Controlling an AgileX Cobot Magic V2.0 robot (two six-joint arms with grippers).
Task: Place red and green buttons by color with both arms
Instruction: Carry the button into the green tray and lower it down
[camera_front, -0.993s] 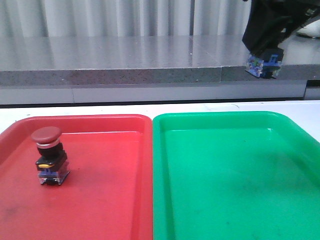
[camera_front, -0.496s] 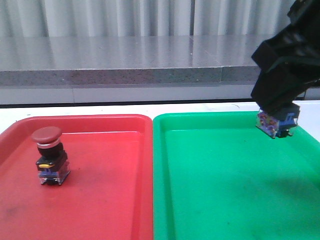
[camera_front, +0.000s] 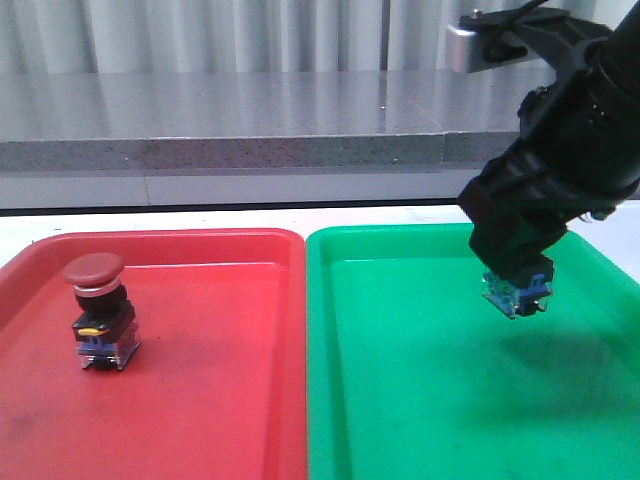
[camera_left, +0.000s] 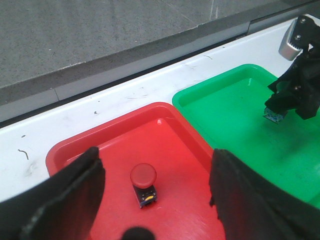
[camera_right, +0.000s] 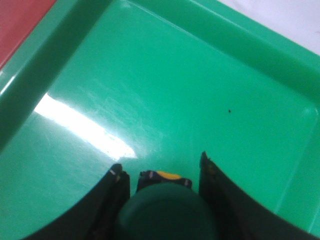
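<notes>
The red button (camera_front: 95, 308) stands upright on the left part of the red tray (camera_front: 220, 400). It also shows in the left wrist view (camera_left: 143, 177). My left gripper (camera_left: 155, 197) is open and empty, high above the red tray, with the red button seen between its fingers. My right gripper (camera_front: 514, 276) is shut on the green button (camera_front: 517, 290) and holds it a little above the green tray (camera_front: 420, 400), towards its far right. In the right wrist view the dark green cap (camera_right: 167, 212) sits between the fingers of the right gripper (camera_right: 161, 169).
The two trays sit side by side on a white table (camera_left: 115, 105). A grey stone ledge (camera_front: 250, 130) runs behind them. The right arm (camera_left: 300, 85) shows over the green tray (camera_left: 235, 120) in the left wrist view.
My right arm has come down and to the left with the green button, from the height of the back ledge to just above the green tray. The red button has not moved.
</notes>
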